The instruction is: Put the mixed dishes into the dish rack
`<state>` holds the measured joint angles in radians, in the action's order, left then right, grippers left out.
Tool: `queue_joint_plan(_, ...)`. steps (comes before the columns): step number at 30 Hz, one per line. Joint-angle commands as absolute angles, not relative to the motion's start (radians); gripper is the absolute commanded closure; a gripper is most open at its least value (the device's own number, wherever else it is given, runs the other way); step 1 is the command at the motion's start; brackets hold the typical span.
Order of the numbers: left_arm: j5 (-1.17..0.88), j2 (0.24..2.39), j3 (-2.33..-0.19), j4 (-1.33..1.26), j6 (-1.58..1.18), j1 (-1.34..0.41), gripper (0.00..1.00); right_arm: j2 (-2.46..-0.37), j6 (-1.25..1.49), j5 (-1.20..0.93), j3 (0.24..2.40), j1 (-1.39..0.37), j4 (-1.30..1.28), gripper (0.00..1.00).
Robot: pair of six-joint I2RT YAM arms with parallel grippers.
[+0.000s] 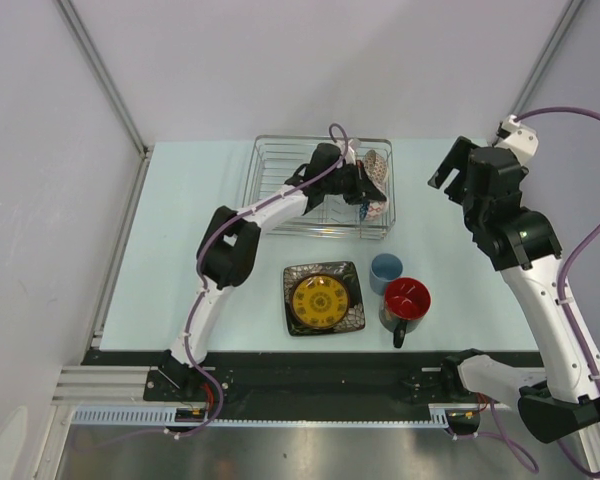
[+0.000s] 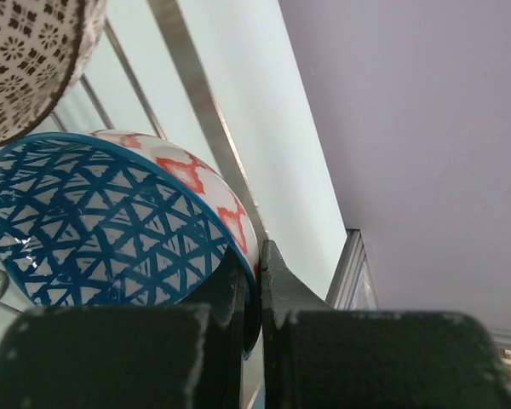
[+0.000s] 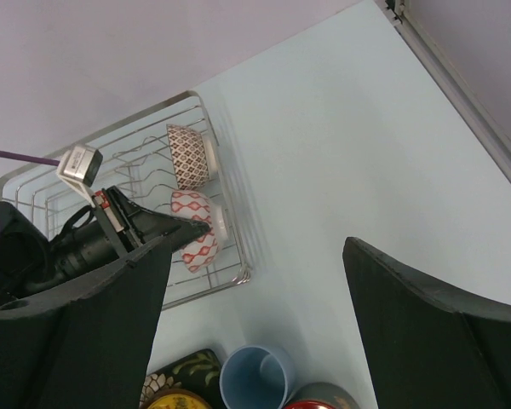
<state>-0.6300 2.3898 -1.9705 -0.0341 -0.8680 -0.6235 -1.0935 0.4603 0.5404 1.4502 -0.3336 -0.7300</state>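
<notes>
Your left gripper [image 2: 254, 256]: pinching blue patterned bowl [image 2: 94, 230] by the rim, inside dish rack [image 1: 270, 170]
Beside it: pinkish-beige bowl [image 3: 187, 155]
Your right gripper [image 3: 257, 247]: wide open, empty
On table [image 1: 180, 230]: square plate [image 1: 323, 298], cup [image 1: 385, 270], mug [image 1: 407, 300]

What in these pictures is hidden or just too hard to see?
Left wrist view: the pinkish-beige bowl is cut off by the corner; the left gripper hides where the blue patterned bowl meets the dish rack.
Top view: the left arm covers part of the blue patterned bowl.
Right wrist view: the square plate and mug are cut off by the bottom edge.
</notes>
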Motion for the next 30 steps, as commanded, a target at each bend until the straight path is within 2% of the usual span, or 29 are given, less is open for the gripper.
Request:
queue_joint_plan(1, -0.595, 2.399, -1.991, -0.063, -0.828, -0.626, 1.00, -1.098, 0.479, 0.543, 1.512, -0.341, -0.735, 0.12)
queue_joint_plan(4, -0.591, 2.404, -1.988, -0.055, -0.805, -0.626, 0.97, -1.101, 0.476, 0.546, 1.522, -0.344, -0.738, 0.12)
queue_joint_plan(5, -0.592, 2.404, -1.988, -0.054, -0.796, -0.626, 0.86, -1.101, 0.476, 0.546, 1.523, -0.345, -0.738, 0.11)
queue_joint_plan(6, -0.592, 2.398, -1.983, -0.055, -0.796, -0.626, 0.80, -1.101, 0.479, 0.548, 1.520, -0.348, -0.738, 0.10)
queue_joint_plan(9, -0.609, 2.379, -1.971, -0.063, -0.796, -0.627, 0.79, -1.104, 0.482, 0.551, 1.511, -0.362, -0.738, 0.09)
queue_joint_plan(10, -0.615, 2.372, -1.967, -0.067, -0.793, -0.627, 0.68, -1.104, 0.482, 0.549, 1.502, -0.367, -0.738, 0.08)
queue_joint_plan(11, -0.623, 2.364, -1.962, -0.077, -0.789, -0.627, 0.66, -1.108, 0.482, 0.552, 1.500, -0.373, -0.736, 0.08)
queue_joint_plan(19, -0.695, 2.264, -1.937, -0.024, -0.736, -0.618, 0.64, -1.127, 0.465, 0.571, 1.468, -0.426, -0.767, 0.06)
queue_joint_plan(24, -0.755, 2.109, -1.968, 0.055, -0.683, -0.597, 0.61, -1.137, 0.460, 0.549, 1.434, -0.469, -0.813, 0.06)
queue_joint_plan(29, -0.874, 1.961, -1.987, 0.292, -0.505, -0.493, 0.54, -1.147, 0.480, 0.457, 1.379, -0.557, -0.844, 0.06)
queue_joint_plan(30, -0.882, 1.907, -1.983, 0.361, -0.363, -0.476, 0.54, -1.147, 0.479, 0.386, 1.346, -0.571, -0.839, 0.06)
